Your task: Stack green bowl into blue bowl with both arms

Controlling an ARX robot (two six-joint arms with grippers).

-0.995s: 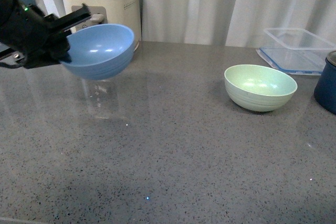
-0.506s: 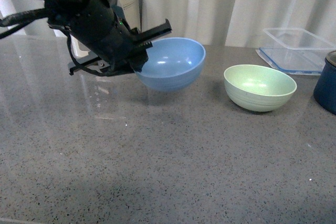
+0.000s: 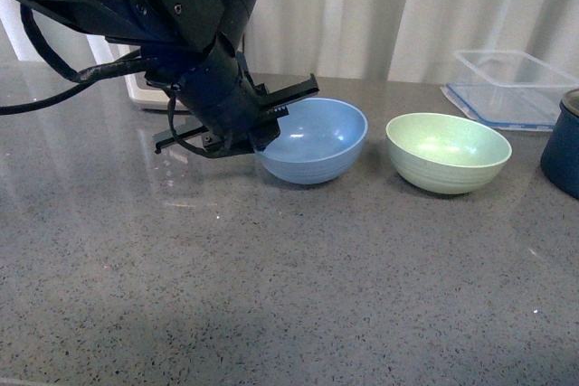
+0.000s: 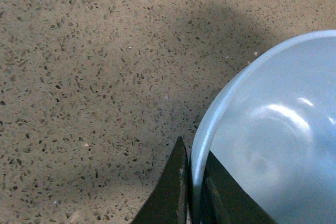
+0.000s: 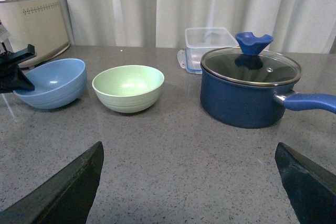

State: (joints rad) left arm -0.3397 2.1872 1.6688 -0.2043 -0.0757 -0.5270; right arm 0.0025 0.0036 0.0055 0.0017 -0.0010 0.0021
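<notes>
The grey speckled countertop (image 3: 289, 296) fills the scene. The left arm (image 3: 181, 6) reaches in from the far left. Its left gripper (image 4: 194, 150) is clenched on the left rim of the blue bowl (image 3: 317, 146), which sits slightly tilted, low at the counter. The green bowl (image 3: 448, 155) stands upright just to the right, not touching it. A lidded navy pot (image 5: 247, 98) is further right. The right gripper (image 5: 188, 144) is spread wide, holding nothing.
</notes>
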